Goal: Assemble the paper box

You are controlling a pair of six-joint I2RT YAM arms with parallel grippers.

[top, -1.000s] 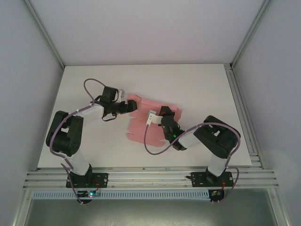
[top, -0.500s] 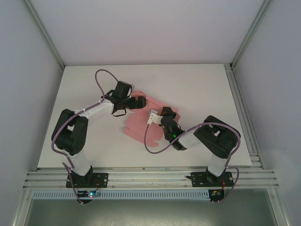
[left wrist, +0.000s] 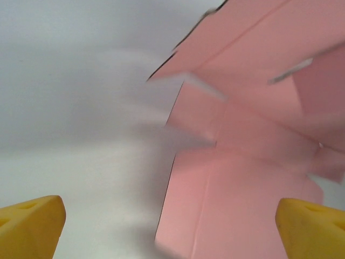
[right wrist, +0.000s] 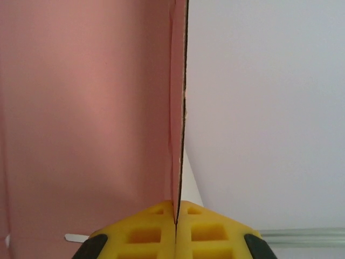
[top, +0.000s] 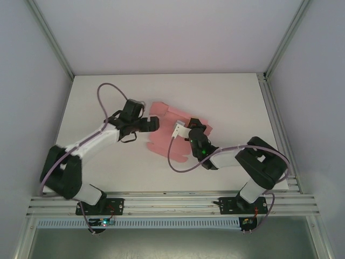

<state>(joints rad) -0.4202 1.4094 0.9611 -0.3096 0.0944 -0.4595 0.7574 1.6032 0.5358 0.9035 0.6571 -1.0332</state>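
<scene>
Two grippers at work, one job each.

- Box (top: 168, 117): not yet a box. A pink die-cut sheet, mostly flat, at the middle of the table (top: 108, 97). Panels are partly raised on the side toward 3 o'clock. Creases and one cut slot (left wrist: 291, 70) show in the left wrist view.
- Right gripper (right wrist: 176, 213): at the sheet's 2 o'clock. Its yellow pads (right wrist: 145, 232) are pressed together on the thin edge of a panel, which stands upright straight out from them. The grip is narrow, at the very edge.
- Left gripper (top: 152, 124): at the sheet's 9 o'clock, jaws spread as wide as they go, nothing between them. Both fingertips (left wrist: 29, 224) sit low and wide in its own view. It faces the sheet's near corner from just beside it, and I cannot tell if it touches.

Reading: the right gripper anchors a raised wall, and the left gripper is lining up on the 9 o'clock flap (left wrist: 237, 210).

How to do it well:
- Hold the right pinch firm and steady, because thin card will slip or buckle if that wall is tugged.
- Bring the left gripper in low so that one finger slides under the flap edge. A push would likely skate the whole sheet toward 3 o'clock.
- Close on the flap near its crease, not at a corner, so that it bends on the score line.
- Lift in an arc about the crease, then steer any tab at the slot squarely.

Risk: creasing off-line, or tearing at the slot.
</scene>
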